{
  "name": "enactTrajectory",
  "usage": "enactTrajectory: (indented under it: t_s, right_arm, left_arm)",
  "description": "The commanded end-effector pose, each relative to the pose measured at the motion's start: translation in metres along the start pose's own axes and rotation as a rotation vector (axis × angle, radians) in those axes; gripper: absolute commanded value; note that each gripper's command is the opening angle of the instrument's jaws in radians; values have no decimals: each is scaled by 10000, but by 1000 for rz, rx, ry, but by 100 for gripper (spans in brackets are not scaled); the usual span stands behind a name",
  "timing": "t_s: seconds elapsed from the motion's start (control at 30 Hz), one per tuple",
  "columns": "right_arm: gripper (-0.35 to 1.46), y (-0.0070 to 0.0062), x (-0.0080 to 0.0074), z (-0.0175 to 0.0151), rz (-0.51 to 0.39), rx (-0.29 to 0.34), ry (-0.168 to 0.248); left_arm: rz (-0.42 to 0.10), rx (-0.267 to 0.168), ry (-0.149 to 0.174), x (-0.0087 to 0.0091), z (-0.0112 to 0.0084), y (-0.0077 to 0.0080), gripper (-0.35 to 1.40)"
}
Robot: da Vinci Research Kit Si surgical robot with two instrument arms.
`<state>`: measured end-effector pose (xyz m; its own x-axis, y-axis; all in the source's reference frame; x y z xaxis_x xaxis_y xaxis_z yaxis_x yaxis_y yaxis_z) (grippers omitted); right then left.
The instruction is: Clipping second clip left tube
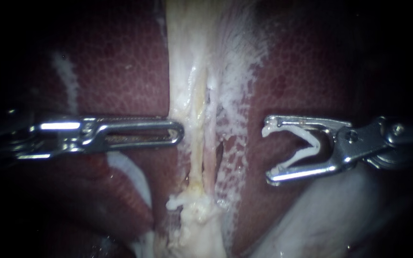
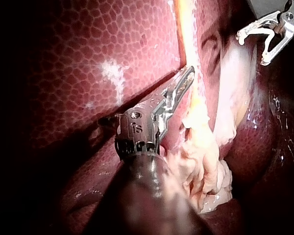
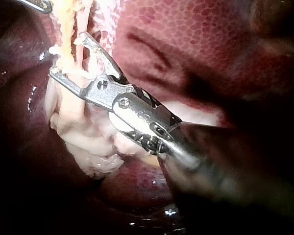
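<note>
Over the dark liver point(image 1: 120, 67) the pale band of tissue point(image 1: 185, 52) is running down the middle, with the yellowish left tube point(image 1: 196, 143) lying in it. Your left instrument point(image 1: 175, 133) is gripping the band's edge, jaws together on its tissue. Your right instrument point(image 1: 268, 153), jaws wide, is carrying an open white clip point(image 1: 296, 156), apart from the tube. You are approaching, I judge: next the clip must go around this tube only.
</note>
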<state>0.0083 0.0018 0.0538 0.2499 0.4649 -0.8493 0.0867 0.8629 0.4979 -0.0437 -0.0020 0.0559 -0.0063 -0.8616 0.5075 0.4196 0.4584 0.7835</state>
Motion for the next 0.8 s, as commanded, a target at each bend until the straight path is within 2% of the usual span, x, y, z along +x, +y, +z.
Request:
enactTrajectory:
  t_s: [0.03, 0.27, 0.43, 0.63, 0.8]
  right_arm:
    - [60, 0, 0, 0, 0, 0, 0]
    - [60, -4, -9, 8, -7, 5, 1]
    - [60, -7, -18, 19, 52, 10, 5]
    - [58, -6, -34, 32, 108, 25, 6]
    - [58, -3, -54, 49, 144, 35, -16]
  left_arm:
    - [0, -1, 1, 0, 0, 0, -35]
    - [-4, 2, 2, -6, -5, -2, -35]
    - [-14, 10, 11, -25, -21, -3, -35]
    - [-35, 11, -18, -49, -44, -16, -35]
    - [-34, 12, -26, -55, -53, -23, -35]
